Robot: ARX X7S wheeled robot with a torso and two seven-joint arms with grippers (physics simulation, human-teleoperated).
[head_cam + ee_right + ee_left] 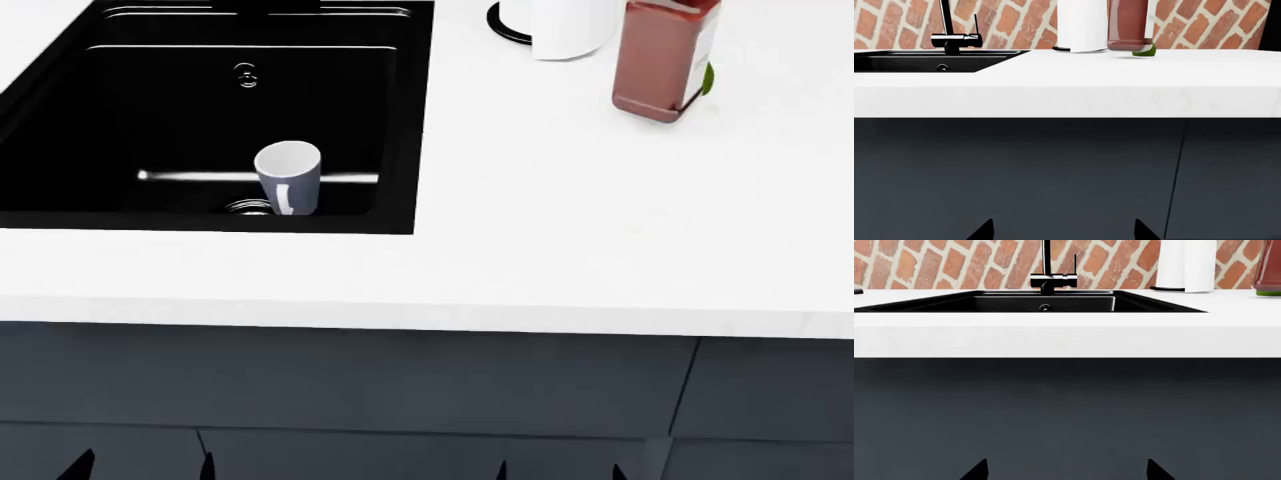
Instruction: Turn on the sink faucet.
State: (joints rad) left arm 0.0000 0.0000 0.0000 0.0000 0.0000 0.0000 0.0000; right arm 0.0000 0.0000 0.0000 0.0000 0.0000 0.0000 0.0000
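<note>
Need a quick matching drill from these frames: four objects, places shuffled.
Things:
1. grey ceramic mug
2. matte black sink faucet
3. white paper towel roll
4. red-brown bottle

Places:
A. behind the matte black rectangular sink, by the brick wall
B. on the white counter, nearest the right edge of the head view
C. inside the basin, by the drain
D. on the counter, between sink and bottle

Pairs: 1-C, 2-A, 3-D, 4-B

Kitchen: matte black rectangular sink (407,120) in white countertop (561,240), red brick backsplash (954,265), dark cabinet fronts (1021,175), white paper-towel roll (1082,25).
</note>
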